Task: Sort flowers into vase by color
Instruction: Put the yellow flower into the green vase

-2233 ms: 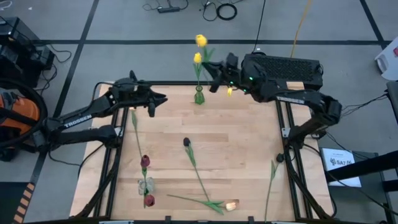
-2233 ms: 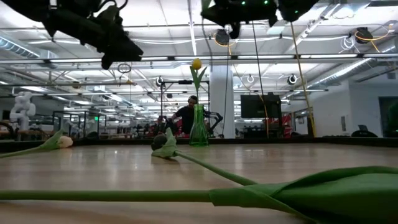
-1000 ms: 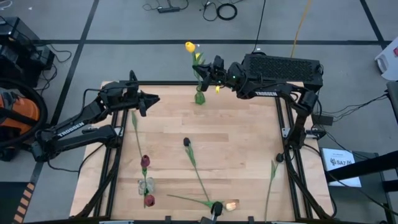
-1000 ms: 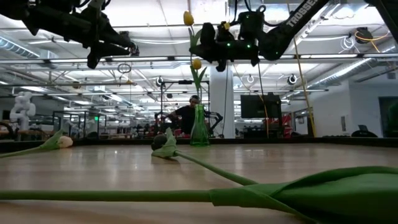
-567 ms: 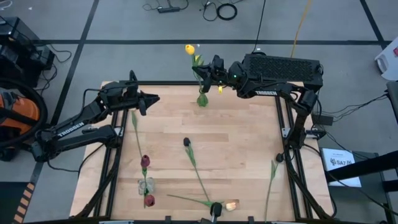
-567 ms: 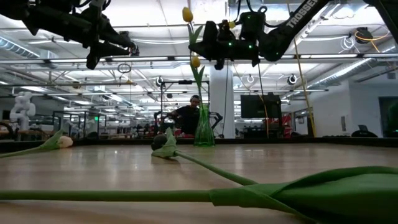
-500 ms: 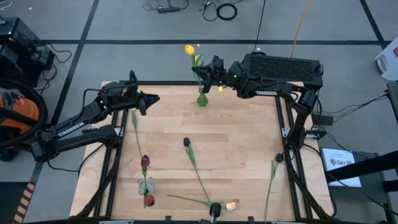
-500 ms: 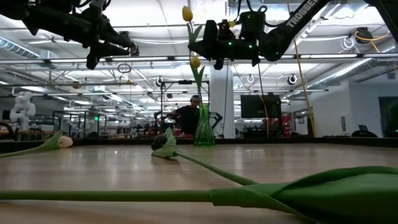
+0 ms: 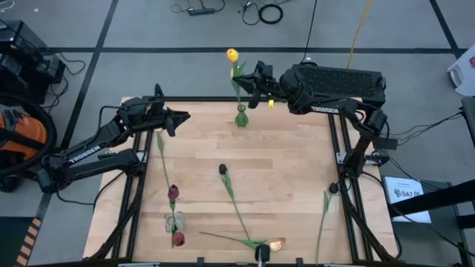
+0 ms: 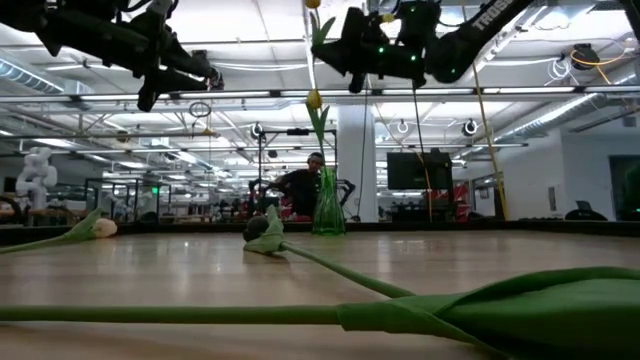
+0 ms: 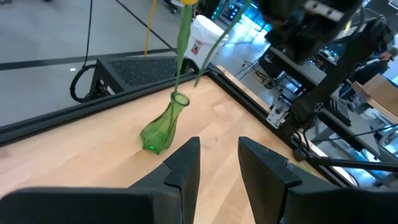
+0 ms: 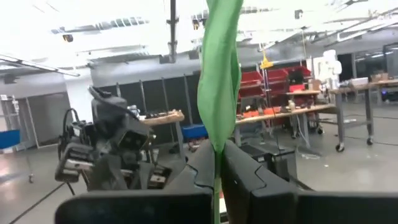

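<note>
Place: big open robotics lab.
Evidence: other robot rigs (image 12: 106, 149), red storage bins (image 12: 277, 81), monitor (image 10: 415, 170), floor cables (image 9: 263, 11).

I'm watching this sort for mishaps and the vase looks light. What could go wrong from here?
1. The right tool is shut on a yellow tulip above the narrow green vase; a sideways pull on the stem could tip it.
2. Another yellow tulip already stands in the vase; a second stem could catch on it.
3. The left tool hovers open nearby, so the arms could crowd each other.
</note>
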You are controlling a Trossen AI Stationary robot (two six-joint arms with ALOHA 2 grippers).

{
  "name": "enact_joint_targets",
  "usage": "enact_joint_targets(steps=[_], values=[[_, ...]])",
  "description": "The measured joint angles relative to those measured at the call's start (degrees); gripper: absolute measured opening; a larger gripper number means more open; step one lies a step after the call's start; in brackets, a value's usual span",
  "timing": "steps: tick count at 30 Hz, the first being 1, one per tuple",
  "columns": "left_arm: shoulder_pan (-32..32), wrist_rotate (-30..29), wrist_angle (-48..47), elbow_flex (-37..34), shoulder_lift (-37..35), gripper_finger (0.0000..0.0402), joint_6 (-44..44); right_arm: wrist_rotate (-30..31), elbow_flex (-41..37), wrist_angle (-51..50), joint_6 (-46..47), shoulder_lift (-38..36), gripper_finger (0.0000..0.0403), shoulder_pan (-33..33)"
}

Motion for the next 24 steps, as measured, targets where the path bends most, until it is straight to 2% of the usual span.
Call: enact_joint_targets(steps=[4,6,11,15,18,24], values=[[0.0,-0.28,0.0,0.0,0.0,0.0116,0.0,-1.85,-0.13,-10.01,-1.44,-5.69,0.0002,-1.62],[0.0,-0.28,0.0,0.0,-0.01,0.0116,-0.02,-2.4,-2.6,-14.08,-3.49,-9.53,0.0002,-2.64],[-0.11,-0.52,0.0,0.0,-0.02,0.0116,0.0,1.91,-17.71,-10.64,-4.36,-21.2,0.0001,-5.83],[-0.11,-0.93,0.0,0.0,-0.02,0.0116,0.0,6.96,-30.39,-2.57,-3.33,-27.76,0.0001,-7.47],[-0.11,-1.13,0.02,0.0,-0.02,0.0116,0.0,7.86,-33.74,5.97,-2.78,-27.37,0.0001,-6.55],[-0.11,-1.79,0.71,0.0,0.02,0.0116,0.01,7.6,-28.29,11.58,-2.26,-18.53,0.0,-3.3]])
